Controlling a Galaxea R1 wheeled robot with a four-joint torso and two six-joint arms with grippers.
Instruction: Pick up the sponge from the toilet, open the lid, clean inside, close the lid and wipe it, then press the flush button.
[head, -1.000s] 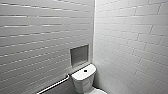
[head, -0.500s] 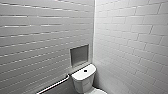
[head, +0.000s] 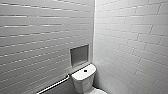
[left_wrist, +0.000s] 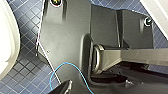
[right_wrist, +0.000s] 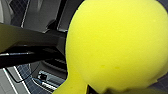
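**Sponge in hand, lid step next**

The pickup looks done. The sponge (right_wrist: 117, 45) hangs bright yellow-green right in front of the right wrist camera, clear of any surface, with dark floor tiles far behind it. I judge from this that the right gripper (right_wrist: 105, 90) is closed on its lower edge, though the grip itself is hard to make out. Whether the left gripper (left_wrist: 65, 87) is open or closed I cannot tell. A thin blue cable (left_wrist: 53, 75) loops across the robot's dark plate there, above a blue checked floor (left_wrist: 25, 65).

The step in hand, as I read it, is the move to the lid. The toilet (head: 83, 80) sits low in the head view, tucked into the corner where the two tiled walls meet. Its tank top carries the dark flush button (head: 85, 70). A sliver of white curve at the bottom edge is probably the lid (head: 97, 92), and too little of it shows to say whether it is up or down. A pale rounded form in the left wrist view may also be part of the toilet.

Opening the lid calls for the free left arm or a careful edge of the right one. The front rim has to be caught from below without letting go of the sponge, and the glossy plastic may slip.

Counted:
- one sponge
- one toilet, with one tank and one flush button
- one recessed niche (head: 79, 55) above the tank
- one grab rail (head: 53, 85) on the left wall
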